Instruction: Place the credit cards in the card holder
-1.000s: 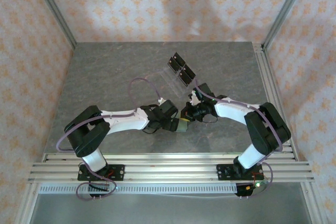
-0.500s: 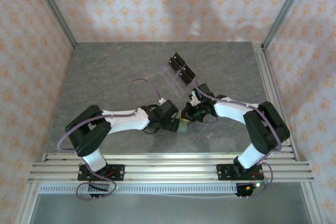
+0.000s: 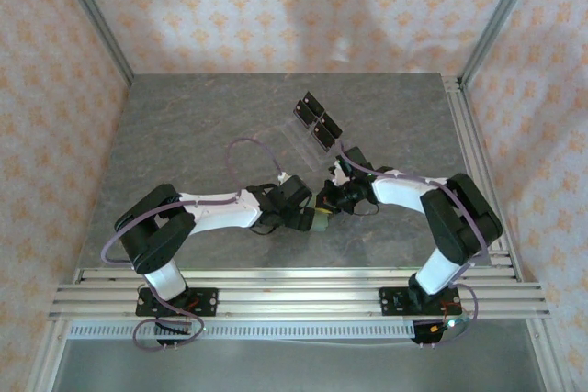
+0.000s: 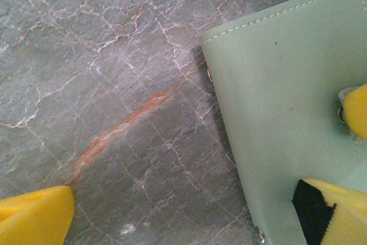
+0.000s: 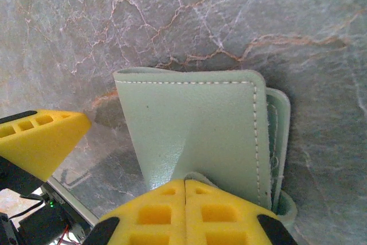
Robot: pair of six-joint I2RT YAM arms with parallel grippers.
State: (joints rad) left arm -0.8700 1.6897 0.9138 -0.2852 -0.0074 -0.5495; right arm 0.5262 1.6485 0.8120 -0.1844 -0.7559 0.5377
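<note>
Early, looks like: right gripper (image 5: 185, 190) shut at the snap tab of the card holder (image 5: 195, 119), lying mid-frame on the desk (image 5: 86, 21); left gripper (image 4: 183, 213) spread wide, straddling its corner. Probably opening step; credit cards all left to insert.

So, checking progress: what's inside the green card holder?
The card holder lies folded; the right gripper is shut at its snap tab. Only a stitched inner layer's edge shows; whatever the pockets hold is covered.
</note>
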